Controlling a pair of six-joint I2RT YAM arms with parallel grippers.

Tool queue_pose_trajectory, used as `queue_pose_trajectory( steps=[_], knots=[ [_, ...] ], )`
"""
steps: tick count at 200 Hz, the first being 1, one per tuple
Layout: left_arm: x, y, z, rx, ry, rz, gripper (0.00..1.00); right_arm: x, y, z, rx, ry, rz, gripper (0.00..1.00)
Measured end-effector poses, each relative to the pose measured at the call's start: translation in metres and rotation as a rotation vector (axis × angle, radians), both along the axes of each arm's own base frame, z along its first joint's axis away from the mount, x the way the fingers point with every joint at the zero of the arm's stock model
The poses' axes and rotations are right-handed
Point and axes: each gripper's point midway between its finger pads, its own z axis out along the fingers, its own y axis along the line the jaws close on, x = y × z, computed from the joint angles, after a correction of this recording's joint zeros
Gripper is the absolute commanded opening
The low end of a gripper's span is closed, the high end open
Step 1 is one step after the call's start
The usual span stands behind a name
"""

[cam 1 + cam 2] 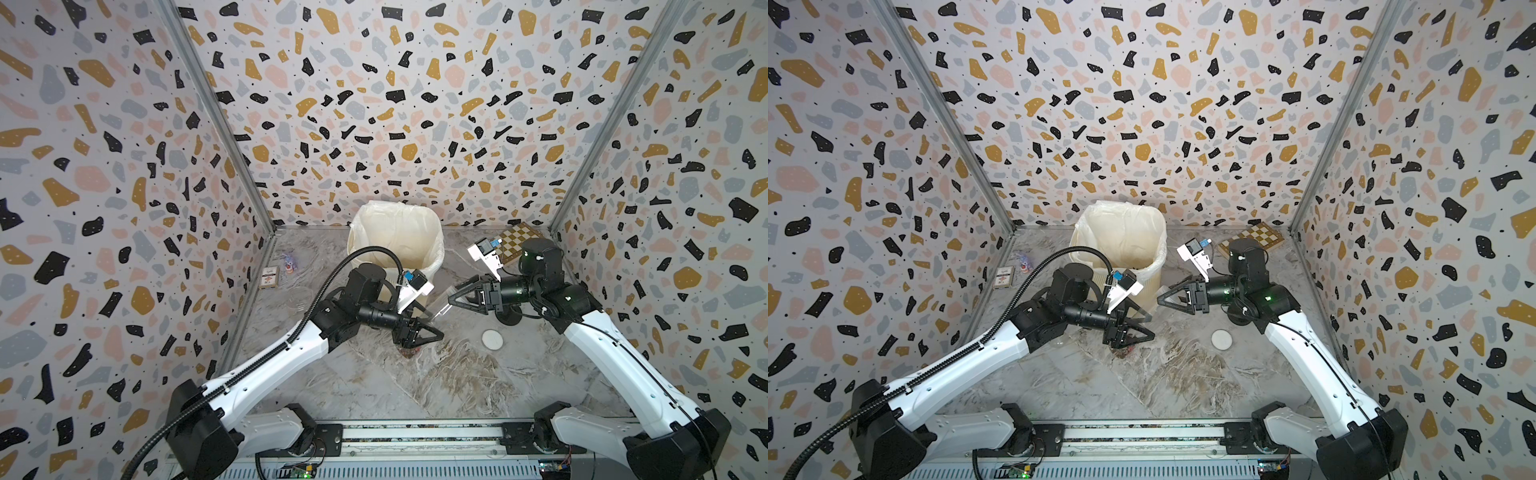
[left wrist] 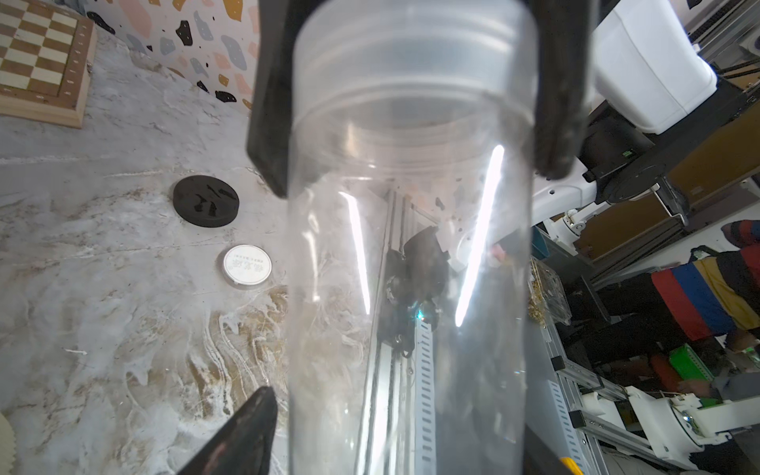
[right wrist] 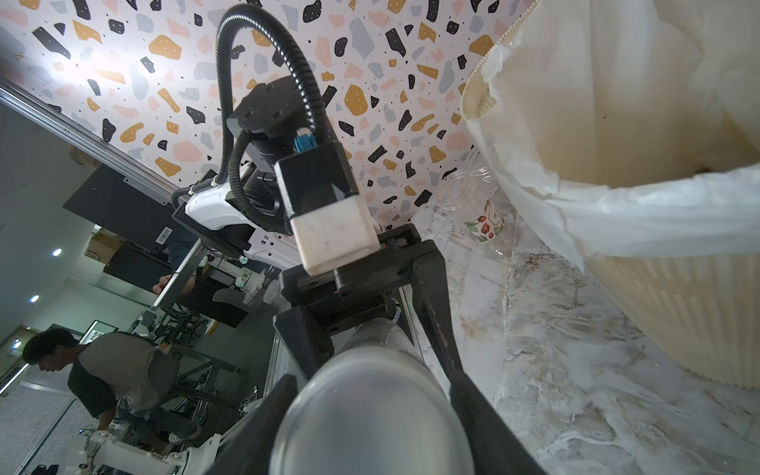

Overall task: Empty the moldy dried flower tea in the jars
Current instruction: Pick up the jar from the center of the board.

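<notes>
A tall clear jar (image 1: 439, 309) (image 2: 411, 288) hangs level between both arms in front of the bin. My right gripper (image 1: 451, 298) (image 1: 1159, 300) is shut on its lid end (image 3: 370, 411). My left gripper (image 1: 436, 322) (image 1: 1151, 327) straddles the jar's other end, open, and one finger (image 2: 246, 432) stands a little off the wall. Only a few dark specks show inside the jar. Reddish-brown tea bits (image 1: 409, 352) (image 1: 1121, 353) show just under the left gripper; I cannot tell what they lie in. A lidless labelled jar (image 3: 481, 209) stands beside the bin.
The cream ribbed bin (image 1: 395, 232) with its white bag stands at the back. A black lid (image 2: 205, 201) and a white lid (image 1: 492, 339) lie on the marble table (image 1: 415, 395). A chessboard (image 1: 519, 243) sits back right and a small card box (image 1: 269, 277) at the left wall.
</notes>
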Motion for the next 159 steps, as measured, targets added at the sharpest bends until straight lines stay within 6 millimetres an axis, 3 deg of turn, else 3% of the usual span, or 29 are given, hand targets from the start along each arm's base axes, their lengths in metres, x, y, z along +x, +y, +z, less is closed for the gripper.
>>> queue_pose_trajectory(
  steps=[77, 139, 159],
  knots=[
    [0.0, -0.002, -0.002, 0.021, 0.014, -0.007, 0.54, 0.004, 0.005, -0.001, -0.017, -0.028, -0.01, 0.55],
    [0.005, 0.0, -0.01, 0.056, -0.004, 0.027, 0.48, 0.009, 0.003, -0.006, -0.036, -0.026, -0.021, 0.89],
    [0.008, 0.002, -0.014, 0.075, -0.012, 0.046, 0.46, 0.016, -0.001, -0.006, -0.051, -0.026, -0.054, 0.94]
  ],
)
